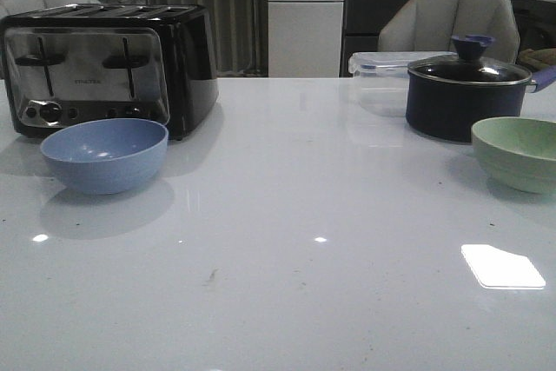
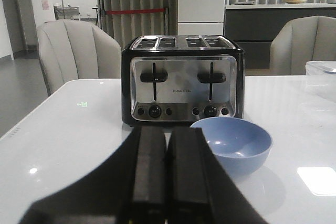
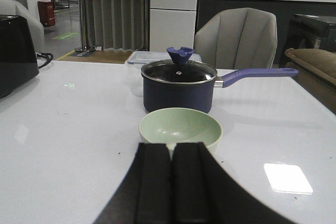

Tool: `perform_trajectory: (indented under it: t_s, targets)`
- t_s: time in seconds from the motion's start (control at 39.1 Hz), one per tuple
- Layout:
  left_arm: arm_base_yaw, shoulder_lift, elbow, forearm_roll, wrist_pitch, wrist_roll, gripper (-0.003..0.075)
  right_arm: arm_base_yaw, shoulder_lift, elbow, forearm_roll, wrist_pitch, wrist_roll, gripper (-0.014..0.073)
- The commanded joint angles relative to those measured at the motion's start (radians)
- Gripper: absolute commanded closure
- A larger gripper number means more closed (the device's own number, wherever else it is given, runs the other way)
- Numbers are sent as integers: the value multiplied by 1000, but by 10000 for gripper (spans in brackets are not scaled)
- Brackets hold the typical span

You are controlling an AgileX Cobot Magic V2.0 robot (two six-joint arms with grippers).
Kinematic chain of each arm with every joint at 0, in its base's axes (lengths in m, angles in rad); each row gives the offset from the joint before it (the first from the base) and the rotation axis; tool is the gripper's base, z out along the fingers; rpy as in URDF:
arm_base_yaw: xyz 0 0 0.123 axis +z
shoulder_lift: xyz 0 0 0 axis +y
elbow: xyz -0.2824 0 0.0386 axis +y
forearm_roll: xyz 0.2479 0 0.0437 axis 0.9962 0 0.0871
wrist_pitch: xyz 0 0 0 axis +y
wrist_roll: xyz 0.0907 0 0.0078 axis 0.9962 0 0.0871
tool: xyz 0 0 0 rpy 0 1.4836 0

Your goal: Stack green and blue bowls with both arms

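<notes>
The left gripper (image 2: 167,182) is seen in the left wrist view with its two black fingers pressed together, only a thin seam showing between them; nothing is held. Just beyond the fingertips, slightly to one side, the blue bowl (image 2: 232,144) stands upright on the white table (image 2: 73,135), apart from the gripper. Directly behind the bowl a black-and-chrome toaster (image 2: 182,87) is placed, with four slots, two levers and two dials; a small brand word is printed on its chrome face between the levers, and appears to read "FINETEK", though the letters are small.

The right gripper (image 3: 172,182) is likewise seen in the right wrist view with its fingers closed against each other and nothing between them. The green bowl (image 3: 180,128) sits upright just ahead of the fingertips, not touched by them. Behind it a dark navy pot (image 3: 177,92) is set, covered by a glass lid with a blue knob, its blue handle pointing away to the side. A clear plastic container (image 3: 139,61) stands behind the pot.

In the front view neither arm is seen. The blue bowl (image 1: 104,155) is found on the left, just in front of the toaster (image 1: 109,62), and the green bowl (image 1: 518,153) on the far right, near the pot (image 1: 465,93); the two bowls are well apart. A sign on the far wall cannot be read.
</notes>
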State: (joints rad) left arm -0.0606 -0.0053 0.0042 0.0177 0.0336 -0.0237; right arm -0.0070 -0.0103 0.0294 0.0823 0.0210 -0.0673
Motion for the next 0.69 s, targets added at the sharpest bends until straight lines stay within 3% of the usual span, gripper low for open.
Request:
perform_trajectory:
  t_s: [0.0,0.67]
  targets:
    - [-6,-16,7,-6,-96,-8,622,-2,-19,-6,-4,-83,-2,589]
    - [-6,-16,7,-6,-96,-8,622,-2,-19,-6,-4,-91,-2,589]
